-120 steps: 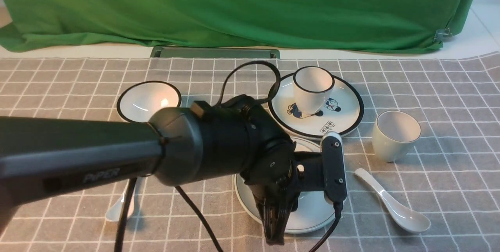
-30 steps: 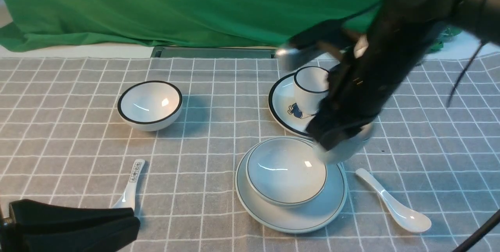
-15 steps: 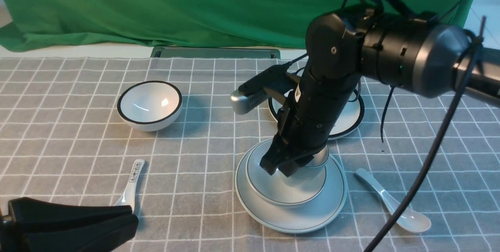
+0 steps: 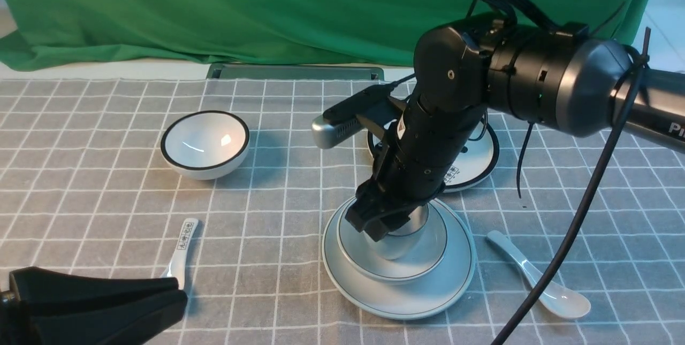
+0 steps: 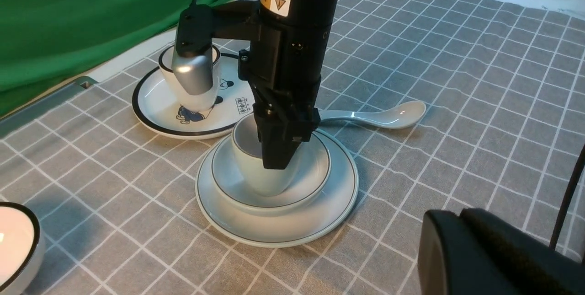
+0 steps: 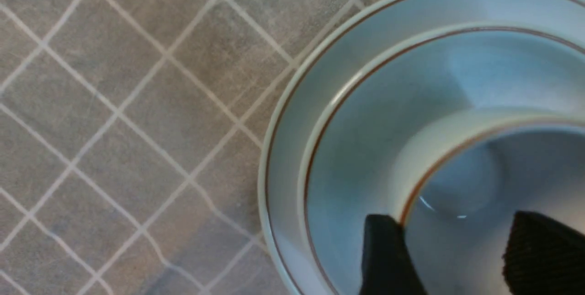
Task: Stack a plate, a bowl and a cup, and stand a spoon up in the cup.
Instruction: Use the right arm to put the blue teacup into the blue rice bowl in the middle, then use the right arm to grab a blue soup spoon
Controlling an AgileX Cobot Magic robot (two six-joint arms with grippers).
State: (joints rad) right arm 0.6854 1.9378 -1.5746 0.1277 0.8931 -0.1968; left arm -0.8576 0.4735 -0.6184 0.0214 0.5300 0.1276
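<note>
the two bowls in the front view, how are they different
Rim: the black-rimmed bowl has a bold black edge; the pale bowl has only a thin grey line. Support: the black-rimmed bowl stands straight on the checked cloth; the pale bowl sits on the plate. Contents: the black-rimmed bowl is empty; the pale bowl has the cup in it. Both are round, whitish and upright.

The cup has left its spot on the table beside the spoon. It now sits in the bowl, lower than half a second ago, with the right hand at its rim. The left hand has pulled back from the plate to the near left corner.
</note>
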